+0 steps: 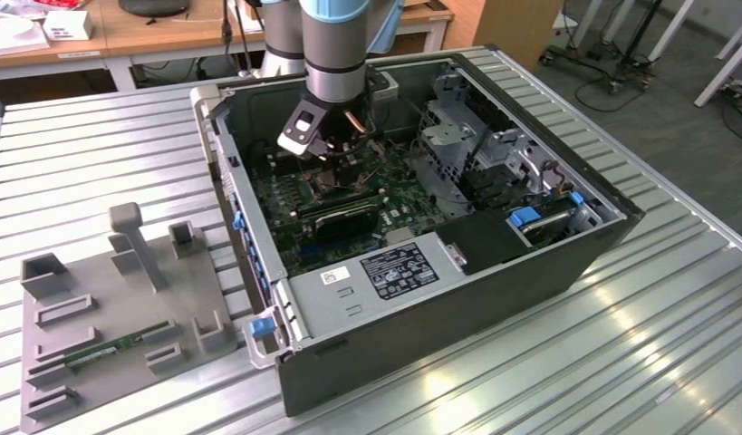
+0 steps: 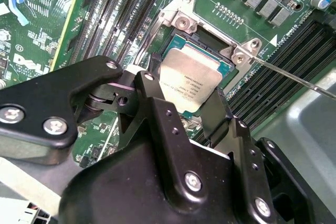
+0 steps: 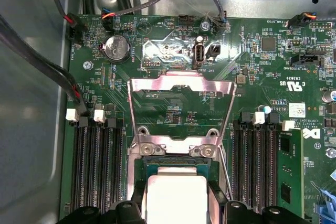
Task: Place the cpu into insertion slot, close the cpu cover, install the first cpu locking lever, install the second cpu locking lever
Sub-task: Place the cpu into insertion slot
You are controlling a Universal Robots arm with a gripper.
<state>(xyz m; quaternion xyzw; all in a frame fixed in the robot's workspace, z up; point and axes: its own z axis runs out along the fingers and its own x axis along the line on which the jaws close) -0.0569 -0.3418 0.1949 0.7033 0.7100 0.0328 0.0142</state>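
Note:
The cpu point(image 2: 190, 77) is a small silvery square between my black fingers point(image 2: 152, 95). It sits in or just over the insertion slot point(image 2: 227, 67) on the green motherboard; I cannot tell whether it is fully seated. My gripper point(image 2: 186, 94) looks shut on the cpu's two opposite edges. In the first wrist view the cpu point(image 3: 176, 195) again lies between the fingertips of the gripper point(image 3: 177, 208). The cpu cover point(image 3: 181, 83), a silvery frame with a cut-out centre, is swung open beyond the slot. A thin wire lever point(image 2: 294, 78) sticks out sideways. My gripper point(image 1: 326, 149) reaches down into the open computer case point(image 1: 346, 313).
Black memory slots point(image 3: 97, 166) flank the socket on both sides. Cables point(image 3: 47, 72) run along the case wall. A drive cage point(image 1: 461, 136) fills the case at the exterior view's right. A grey fixture point(image 1: 117, 308) with a green memory stick point(image 1: 110, 349) lies at the exterior view's left.

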